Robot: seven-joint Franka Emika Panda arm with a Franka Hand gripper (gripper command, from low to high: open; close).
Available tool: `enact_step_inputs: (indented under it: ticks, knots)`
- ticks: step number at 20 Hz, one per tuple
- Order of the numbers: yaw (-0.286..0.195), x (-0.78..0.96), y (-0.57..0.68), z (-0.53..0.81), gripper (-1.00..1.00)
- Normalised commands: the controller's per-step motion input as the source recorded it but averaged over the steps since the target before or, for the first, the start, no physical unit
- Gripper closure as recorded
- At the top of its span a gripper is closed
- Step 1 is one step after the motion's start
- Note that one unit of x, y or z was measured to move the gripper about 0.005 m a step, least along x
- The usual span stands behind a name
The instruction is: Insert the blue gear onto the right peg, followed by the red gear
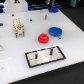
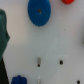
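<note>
White counter (image 1: pixel 70 45), seen in both views.

- The blue gear (image 1: pixel 55 32) is found lying flat on the counter, toward the exterior view's right, behind the plate. It is not on any peg.
- The red gear (image 1: pixel 43 37) is found flat on the counter just beside the blue gear, on its exterior-view-left side and slightly nearer the plate. Whether the two rims touch cannot be told.
- A black-edged grey plate (image 1: pixel 44 59) is noted in front of both gears, set at a slant. Two thin dark pins stand upright on it. The right peg (image 1: pixel 50 51) is bare, as is the left peg (image 1: pixel 38 56).
- A pale, blocky object (image 1: pixel 19 27) is seen standing well apart, toward the exterior view's left. It is too blurred to name.

Wrist view: the blue gear (image 2: pixel 39 11) is seen from above, with its hub visible. Only an edge of the red gear (image 2: pixel 67 1) is caught. A few small dark spots (image 2: pixel 61 62) are seen on the white surface; they are too small to identify.

The jaws cannot be made out in either view, so whether they are released or clenched cannot be told.
</note>
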Motion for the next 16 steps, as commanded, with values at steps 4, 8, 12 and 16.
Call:
enact_step_inputs:
  ticks: [4, 8, 12, 16]
  knots:
    - [0.0, -0.28, 0.34, -0.43, -1.0]
    - [0.0, -0.23, 0.28, -0.47, -1.0]
    - [0.0, -0.2, 0.12, -0.5, -1.0]
    - [0.0, -0.21, -0.01, -0.49, -1.0]
